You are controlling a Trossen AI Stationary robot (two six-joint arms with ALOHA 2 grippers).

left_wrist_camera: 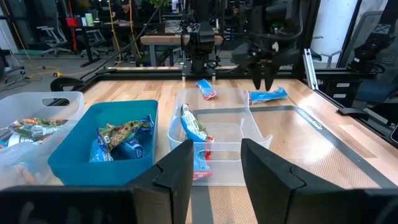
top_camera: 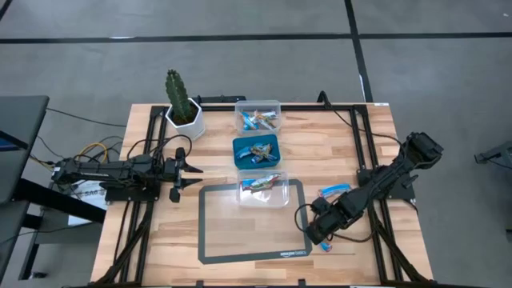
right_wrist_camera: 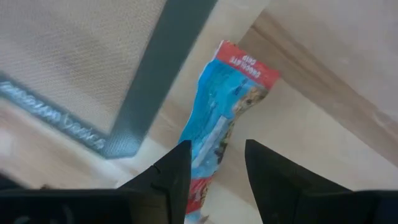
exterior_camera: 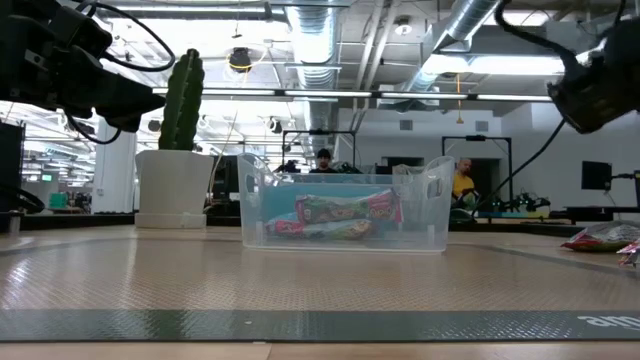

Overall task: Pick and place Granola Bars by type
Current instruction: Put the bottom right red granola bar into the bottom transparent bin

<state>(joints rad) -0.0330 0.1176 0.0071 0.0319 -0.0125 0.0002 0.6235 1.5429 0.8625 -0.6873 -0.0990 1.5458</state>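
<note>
The right claw point(right_wrist_camera: 214, 163) hung with fingers parted over a glossy, crinkled blue granola bar point(right_wrist_camera: 224, 118) lying flat on the wooden desk point(top_camera: 160, 240) near its right edge, beside the ribbed grey mat point(top_camera: 220, 232). Another blue bar point(top_camera: 334, 192) lay nearby. The left claw point(top_camera: 194, 170) waited open near the potted cactus point(top_camera: 180, 100).
</note>
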